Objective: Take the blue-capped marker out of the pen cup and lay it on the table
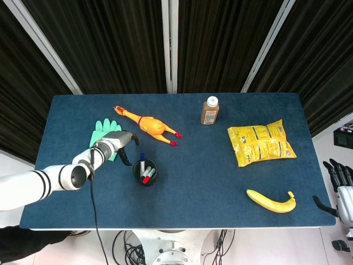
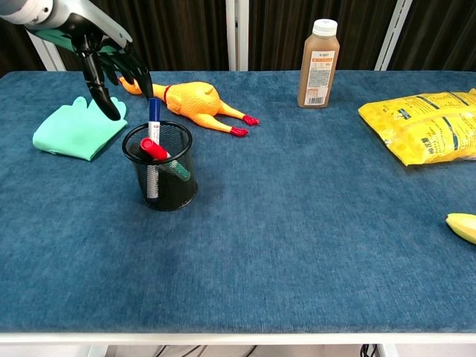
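A black mesh pen cup (image 2: 160,175) (image 1: 145,172) stands left of the table's middle. The blue-capped marker (image 2: 154,113) (image 1: 142,158) sticks upright out of its far side, beside a red-capped marker (image 2: 154,149) and a dark one. My left hand (image 2: 111,65) (image 1: 117,142) hovers just left of and above the blue cap, fingers apart and pointing down, holding nothing. It does not touch the marker. My right hand (image 1: 339,185) rests off the table's right edge, fingers apart and empty.
A green glove (image 2: 74,128) lies under and left of my left hand. A rubber chicken (image 2: 190,100) lies behind the cup. A brown bottle (image 2: 319,64), a yellow snack bag (image 2: 420,125) and a banana (image 1: 271,201) sit to the right.
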